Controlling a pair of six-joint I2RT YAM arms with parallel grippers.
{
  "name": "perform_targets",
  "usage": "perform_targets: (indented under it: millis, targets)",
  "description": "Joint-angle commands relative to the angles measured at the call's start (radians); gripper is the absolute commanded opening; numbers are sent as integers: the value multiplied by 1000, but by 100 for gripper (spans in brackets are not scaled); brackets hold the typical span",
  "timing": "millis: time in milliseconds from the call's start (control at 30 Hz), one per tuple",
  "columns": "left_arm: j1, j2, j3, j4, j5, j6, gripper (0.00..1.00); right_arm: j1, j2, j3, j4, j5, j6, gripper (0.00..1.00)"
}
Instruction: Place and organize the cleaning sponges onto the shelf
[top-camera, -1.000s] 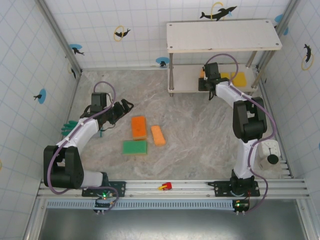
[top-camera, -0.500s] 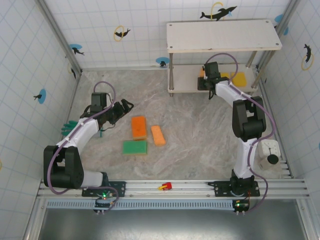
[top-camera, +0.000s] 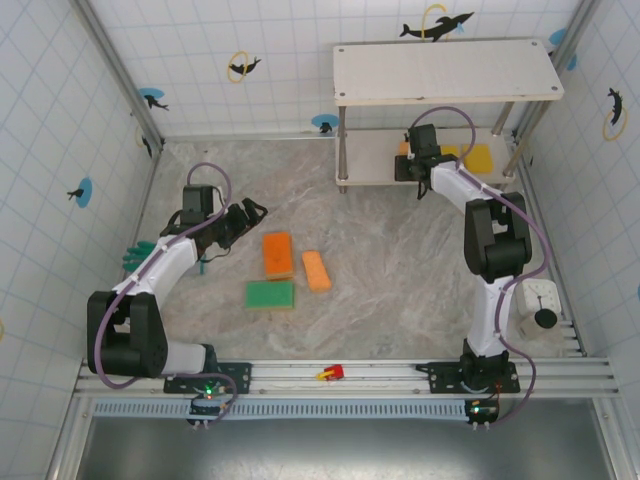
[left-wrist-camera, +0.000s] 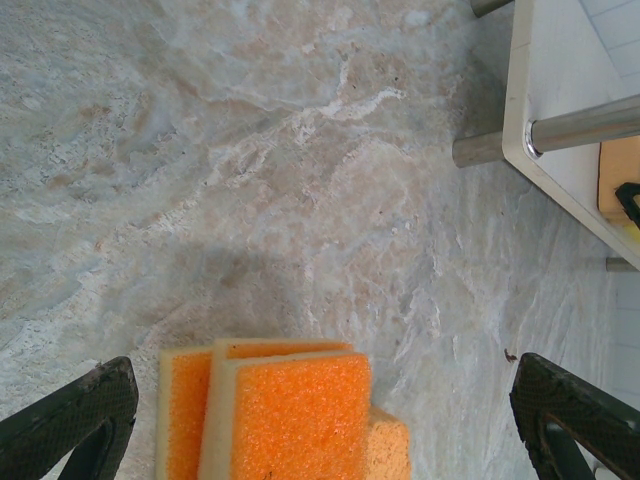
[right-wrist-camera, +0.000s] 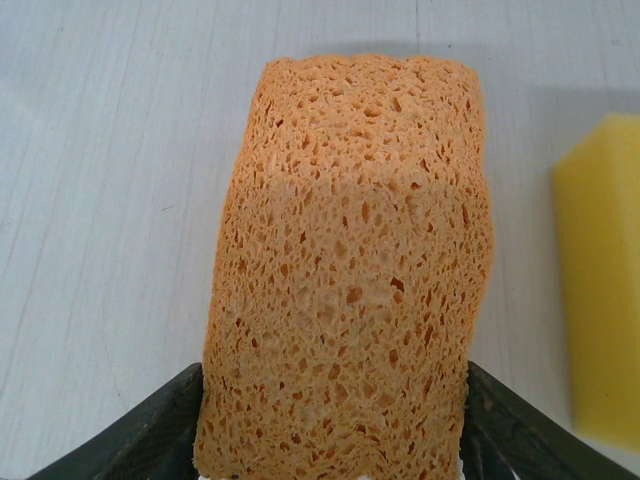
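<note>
Top external has the right gripper (top-camera: 410, 157) reaching in under the upper board of the shelf (top-camera: 445, 72), low over the lower board (top-camera: 370, 160). It sits almost exactly where it was a second ago. Its fingers have opened a little wider, but nothing else has shifted. The left gripper (top-camera: 245, 214) hangs at the same spot above the marbled table (top-camera: 400, 290). Three of the cleaning sponges lie loose on the table where they lay before: a bright orange sponge (top-camera: 277, 254), a pale orange sponge (top-camera: 316, 270) just beside it, and a green sponge (top-camera: 270, 294) near its front end. A yellow sponge (top-camera: 480, 157) rests on the lower board, to the right of the right gripper.

From the right wrist camera, a porous orange sponge (right-wrist-camera: 350, 270) lies flat on the lower board (right-wrist-camera: 100, 150). Its near end sits between the two dark fingers (right-wrist-camera: 130, 440), and both touch its sides. Whether they are pinching it or merely flanking it, I cannot tell. The yellow sponge (right-wrist-camera: 600, 280) lies apart from it on the right.

From the left wrist camera, the left gripper (left-wrist-camera: 320, 372) has its fingers (left-wrist-camera: 70, 420) spread wide with nothing between them. The bright orange sponge (left-wrist-camera: 290, 415) lies on the table below it. A grey leg (left-wrist-camera: 585, 125) of the shelf and a corner of the lower board (left-wrist-camera: 545, 100) show at upper right
</note>
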Motion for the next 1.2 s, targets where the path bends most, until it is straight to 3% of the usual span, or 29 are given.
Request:
perform_targets:
  millis: [0,400,1167]
  targets:
    - [-1,-20,-6,-15,-12,14,97,-4,24,41,-10,6,-7,65]
    - [-2,-16,-11,-15,-13,18,97,-6,31,44,-5,9,-7,66]
    - [-2,-24,-17,-15,-13,17,97,-10,-38,-1,14,16,-9,79]
